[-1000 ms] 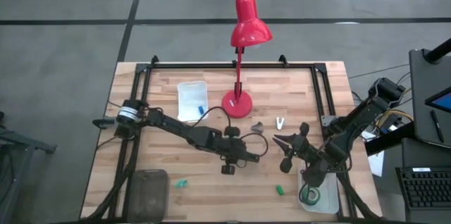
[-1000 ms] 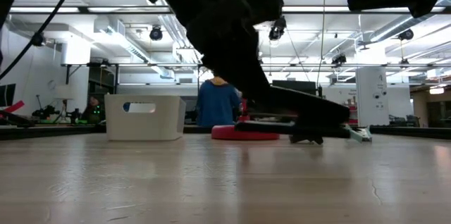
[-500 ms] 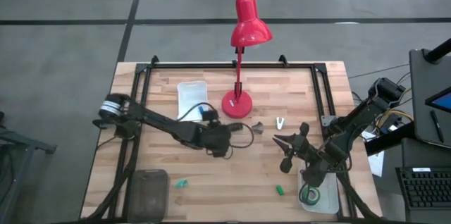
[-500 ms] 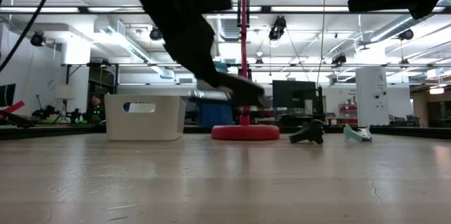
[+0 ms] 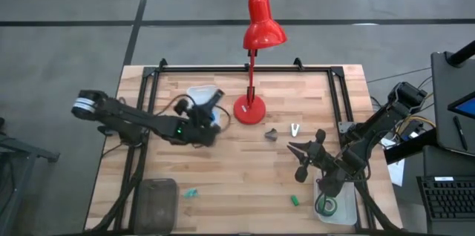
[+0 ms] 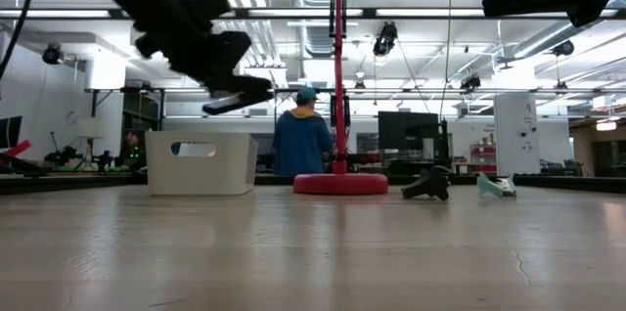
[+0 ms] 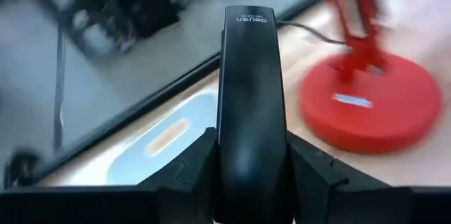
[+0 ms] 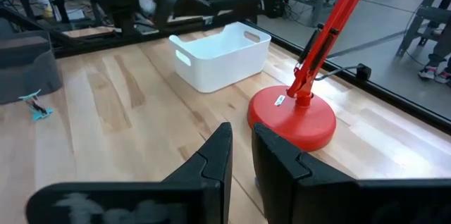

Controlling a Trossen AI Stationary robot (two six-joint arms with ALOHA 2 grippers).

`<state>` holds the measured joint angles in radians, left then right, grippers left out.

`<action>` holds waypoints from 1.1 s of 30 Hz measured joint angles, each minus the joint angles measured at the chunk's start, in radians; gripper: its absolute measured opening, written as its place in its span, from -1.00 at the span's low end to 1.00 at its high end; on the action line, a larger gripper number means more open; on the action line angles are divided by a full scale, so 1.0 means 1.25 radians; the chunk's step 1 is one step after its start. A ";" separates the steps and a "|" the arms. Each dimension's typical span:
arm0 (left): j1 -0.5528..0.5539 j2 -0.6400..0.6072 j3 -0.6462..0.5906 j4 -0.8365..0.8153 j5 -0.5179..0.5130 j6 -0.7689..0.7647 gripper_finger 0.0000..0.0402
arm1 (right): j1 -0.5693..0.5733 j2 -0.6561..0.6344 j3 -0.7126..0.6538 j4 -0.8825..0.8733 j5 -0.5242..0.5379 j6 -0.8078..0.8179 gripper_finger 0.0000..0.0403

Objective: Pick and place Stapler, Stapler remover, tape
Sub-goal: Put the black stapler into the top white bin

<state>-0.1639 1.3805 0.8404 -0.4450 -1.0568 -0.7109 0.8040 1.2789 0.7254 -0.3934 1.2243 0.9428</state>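
Note:
My left gripper is shut on the black stapler and hangs in the air over the white bin. In the low view the stapler shows above the bin. A small dark claw-shaped staple remover and a pale one lie on the wood right of the red lamp base. A green tape roll lies in a clear tray at the table's near right corner. My right gripper waits near that tray, fingers close together. My left gripper pinches the stapler between its two fingers, one on each long side, at the stapler's rear part. The stapler lies along the fingers and juts forward past them. It is lifted clear and nearly level above the white bin.
The red desk lamp stands at the table's far middle, its cord beside the base. A dark bin sits at the near left corner. A small green block lies near the near edge. A person stands beyond the table.
My left gripper has carried the stapler from the table's middle up and toward the far left, ending over the white bin. The stapler has risen well clear of the wood. The right arm has kept still.

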 joint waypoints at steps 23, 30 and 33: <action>0.197 -0.089 -0.249 0.194 0.276 -0.121 -0.30 | 0.000 0.000 -0.003 0.006 0.006 -0.003 -0.74; 0.207 -0.089 -0.260 0.196 0.294 -0.127 -0.27 | 0.000 0.000 -0.008 0.009 0.006 0.000 -0.74; 0.208 -0.089 -0.260 0.197 0.310 -0.124 -0.27 | 0.000 0.000 -0.008 0.009 0.006 0.000 -0.74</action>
<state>0.0956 1.2690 0.5152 -0.1988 -0.6691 -0.8661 0.8040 1.2789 0.7151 -0.3817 1.2324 0.9424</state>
